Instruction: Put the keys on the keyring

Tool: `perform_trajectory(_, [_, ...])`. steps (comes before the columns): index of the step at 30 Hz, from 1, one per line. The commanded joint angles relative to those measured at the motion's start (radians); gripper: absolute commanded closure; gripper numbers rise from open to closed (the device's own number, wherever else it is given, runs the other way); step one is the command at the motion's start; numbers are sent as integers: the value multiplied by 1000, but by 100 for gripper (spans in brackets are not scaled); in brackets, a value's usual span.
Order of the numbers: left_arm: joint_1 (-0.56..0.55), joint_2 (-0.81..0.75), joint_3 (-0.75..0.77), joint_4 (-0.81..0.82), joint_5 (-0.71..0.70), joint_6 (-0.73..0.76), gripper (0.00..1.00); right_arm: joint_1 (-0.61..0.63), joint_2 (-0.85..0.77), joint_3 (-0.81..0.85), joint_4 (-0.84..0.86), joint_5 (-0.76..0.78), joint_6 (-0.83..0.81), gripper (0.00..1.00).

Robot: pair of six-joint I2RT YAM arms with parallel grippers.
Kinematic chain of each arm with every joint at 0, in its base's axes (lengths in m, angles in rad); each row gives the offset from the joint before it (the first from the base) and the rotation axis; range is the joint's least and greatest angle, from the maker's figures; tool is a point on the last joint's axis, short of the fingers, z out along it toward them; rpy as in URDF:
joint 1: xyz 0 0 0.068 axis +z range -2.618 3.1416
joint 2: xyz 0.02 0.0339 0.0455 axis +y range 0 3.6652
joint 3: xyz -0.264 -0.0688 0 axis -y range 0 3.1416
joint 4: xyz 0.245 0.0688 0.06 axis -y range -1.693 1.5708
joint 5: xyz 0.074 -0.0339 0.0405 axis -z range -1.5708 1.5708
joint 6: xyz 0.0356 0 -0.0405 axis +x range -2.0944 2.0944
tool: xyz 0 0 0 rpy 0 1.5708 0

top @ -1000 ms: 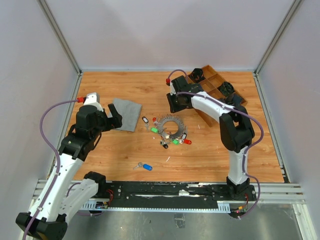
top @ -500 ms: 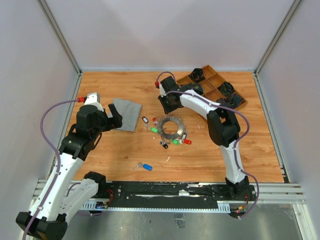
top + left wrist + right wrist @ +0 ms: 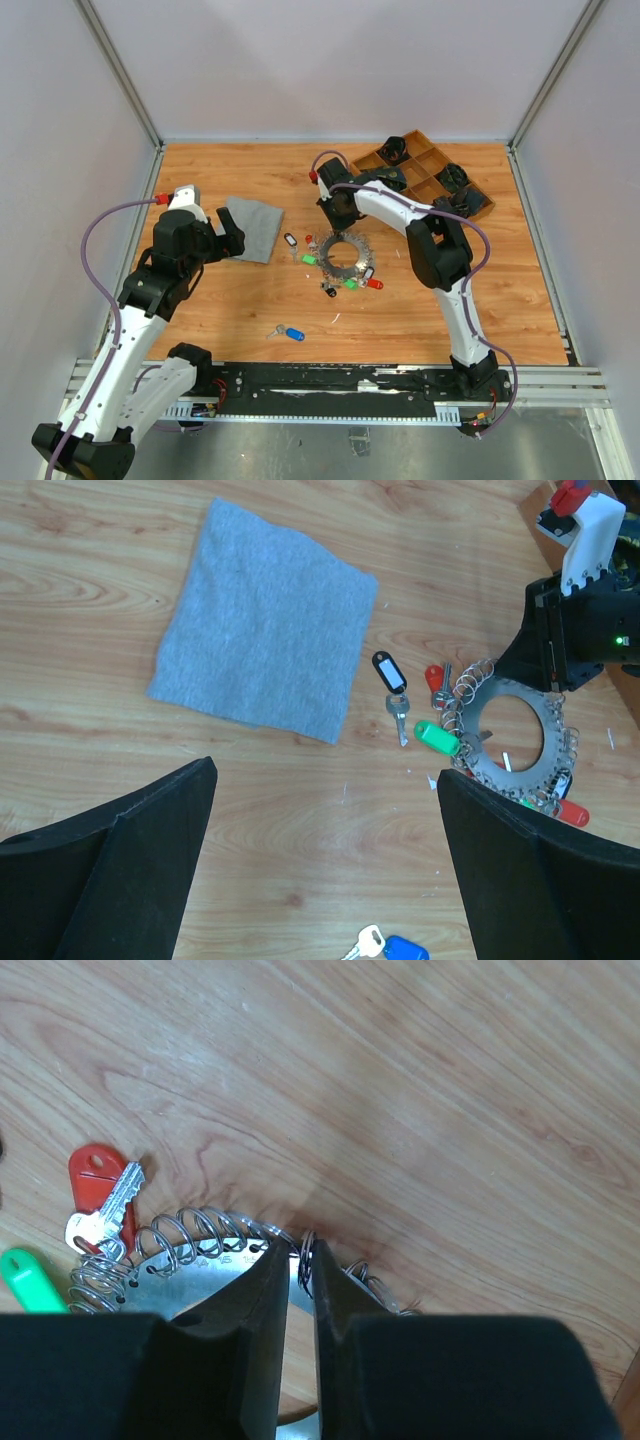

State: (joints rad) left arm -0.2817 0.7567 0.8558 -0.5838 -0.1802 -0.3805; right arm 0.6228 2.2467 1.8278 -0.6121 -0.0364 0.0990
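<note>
**Top view.** The keyring (image 3: 324, 256), a grey ring fringed with silver keys (image 3: 354, 271) and wire loops, lies flat near the middle of the wooden table (image 3: 480, 300). The right gripper (image 3: 337, 226) points down at the ring's 12 o'clock rim. A blue-tagged key (image 3: 290, 333) lies well apart from the ring at its 7 o'clock. A brown compartment tray (image 3: 428, 150) stands at 1 o'clock.

**Right wrist view.** The fingers (image 3: 250, 1310) stand close together with only a narrow slit between them. One wire loop (image 3: 306, 1250) of the rim sits at the mouth of the slit. Whether it is pinched cannot be told. A red-tagged key (image 3: 95, 1182) lies toward 9 o'clock of the fingertips.

**Left wrist view.** The left gripper (image 3: 325, 780) is spread wide and holds nothing. It hovers at 9 o'clock of the ring, near a grey cloth (image 3: 265, 650). A black-tagged key (image 3: 388, 672) lies just beside the ring.
</note>
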Motion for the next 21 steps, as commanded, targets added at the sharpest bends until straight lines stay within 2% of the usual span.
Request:
perform_trajectory(1, [8,0,-11,27,11,13,2,16,30,46,-47,17,-15,87])
perform_trajectory(6, [8,-1,-9,27,7,13,2,18,-2,23,-28,-4,-24,99])
perform_trajectory(11, [8,-2,-9,27,2,11,2,29,-138,-81,77,9,-47,100])
perform_trajectory(15, [7,-11,-8,32,-5,11,1,29,-322,-216,175,-3,-75,99])
perform_trajectory(21, [8,-61,-26,89,51,5,0,29,-570,-419,300,-100,-125,99])
